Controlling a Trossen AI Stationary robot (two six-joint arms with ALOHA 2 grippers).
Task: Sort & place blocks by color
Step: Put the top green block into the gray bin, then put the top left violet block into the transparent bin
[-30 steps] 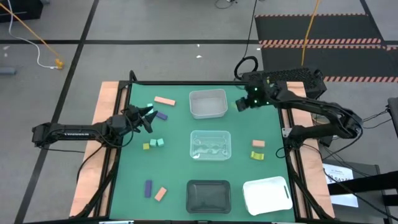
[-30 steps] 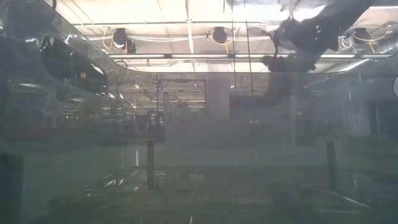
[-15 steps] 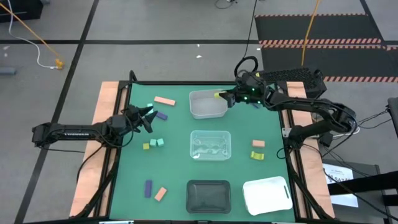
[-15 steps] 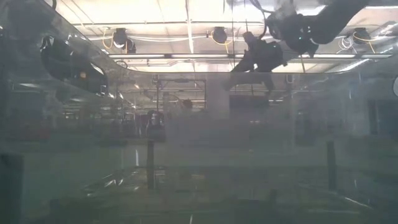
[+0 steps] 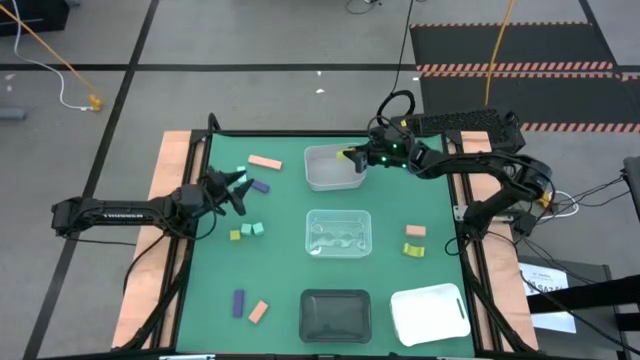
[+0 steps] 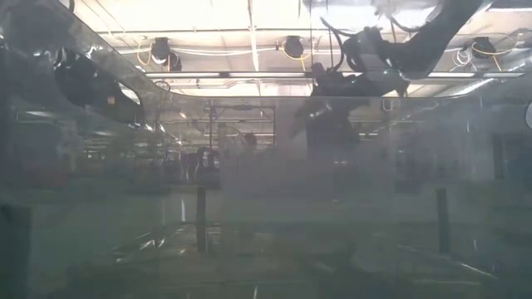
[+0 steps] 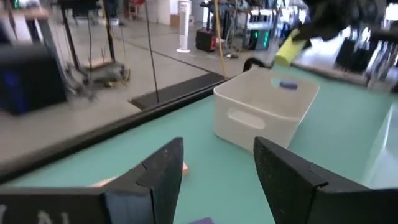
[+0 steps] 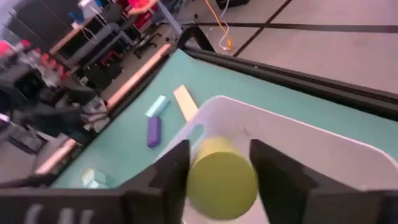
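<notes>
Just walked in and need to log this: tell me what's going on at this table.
The right gripper holds a yellow-green rounded block over the white bin at the table's far edge. The left gripper waits, open, at the left side near a purple block. Other blocks lie loose on the green table.

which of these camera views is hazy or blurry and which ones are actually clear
Low view: washed out by haze and ceiling-light glare, with the right gripper only a dark silhouette. High view: evenly lit and clear. Left wrist view: soft, with the white rectangular tray slightly blurred. Right wrist view: the yellow-green cylindrical block between the fingers is close and a little soft.
</notes>
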